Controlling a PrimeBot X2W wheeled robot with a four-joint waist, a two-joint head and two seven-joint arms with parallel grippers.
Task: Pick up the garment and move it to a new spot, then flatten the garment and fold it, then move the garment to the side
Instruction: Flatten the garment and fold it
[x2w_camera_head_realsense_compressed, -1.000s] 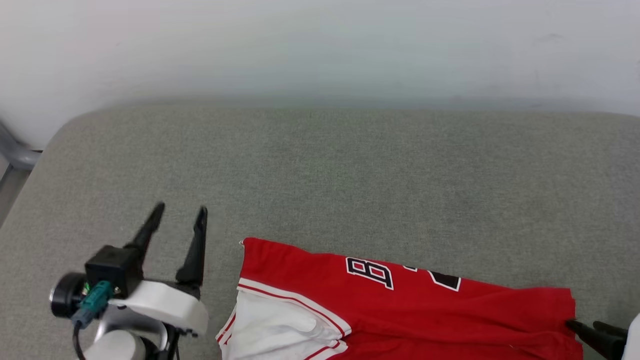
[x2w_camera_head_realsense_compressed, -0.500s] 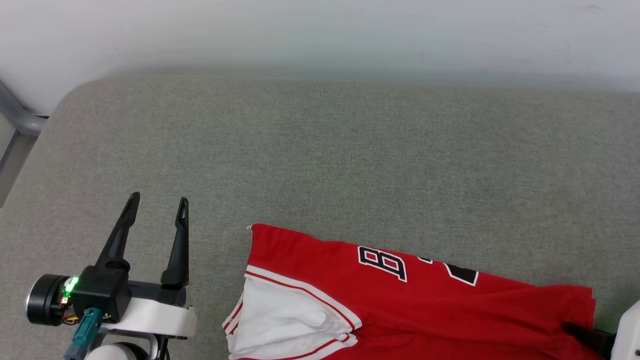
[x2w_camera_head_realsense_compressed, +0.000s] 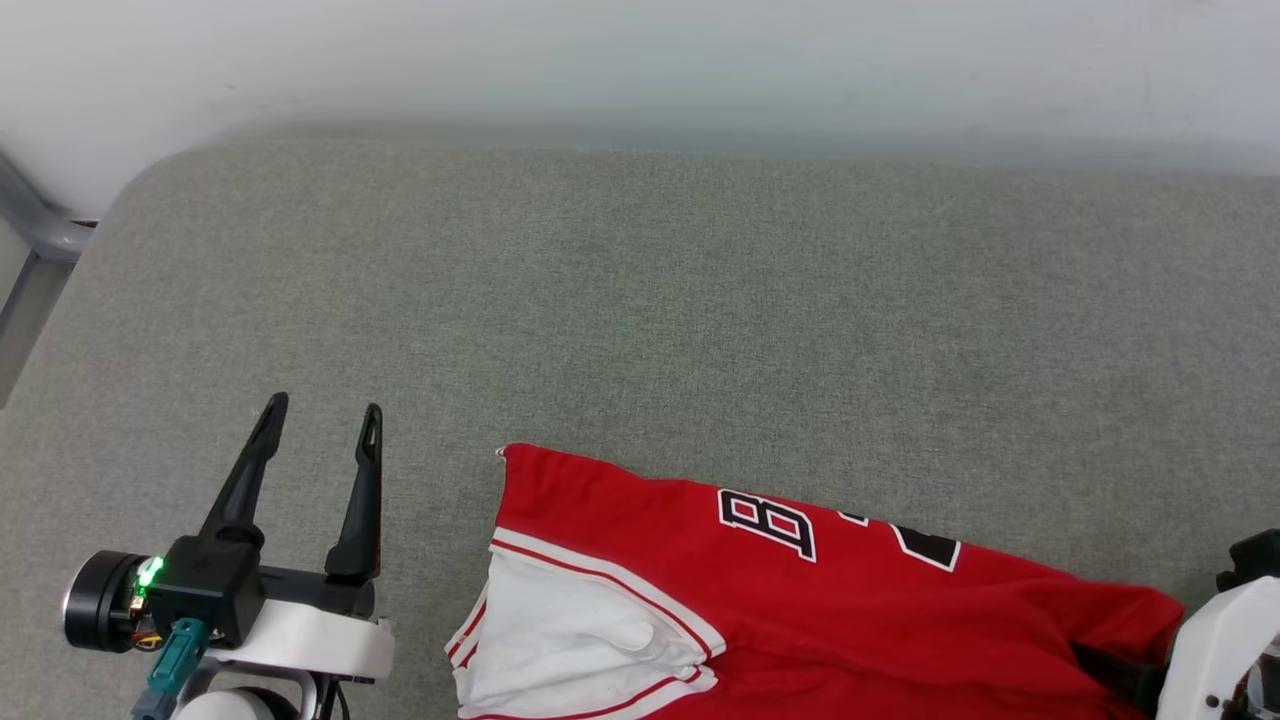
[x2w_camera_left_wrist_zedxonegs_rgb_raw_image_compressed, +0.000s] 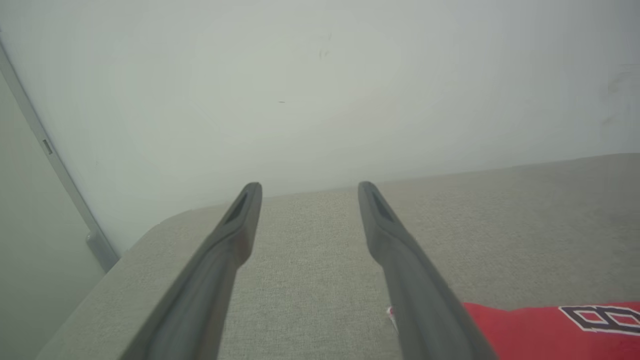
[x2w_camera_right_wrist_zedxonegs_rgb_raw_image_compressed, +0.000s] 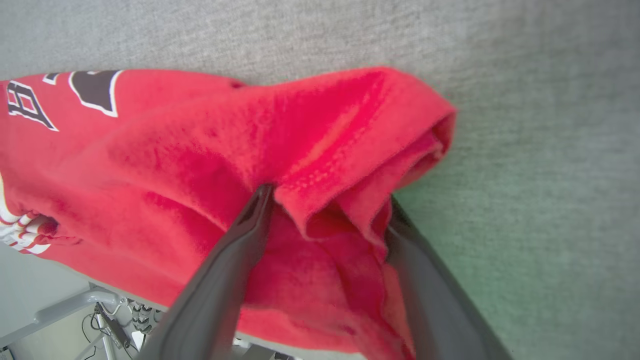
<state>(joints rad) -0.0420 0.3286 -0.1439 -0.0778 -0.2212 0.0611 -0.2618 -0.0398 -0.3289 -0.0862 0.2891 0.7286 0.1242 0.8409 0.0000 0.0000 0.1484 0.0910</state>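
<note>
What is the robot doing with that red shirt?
The robot is working on a red jersey lying on a grey padded surface. Its right gripper has open fingers either side of a bunched-up bit at the jersey's right end, not pinching it. Its left gripper is open too, beside the jersey's other end and apart from it.

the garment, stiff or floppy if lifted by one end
Probably floppy: the garment bunches in soft folds between fingers of the right gripper. Likely light, since it lies thin and flat. Pushed, it would probably wrinkle on the textured grey surface.
</note>
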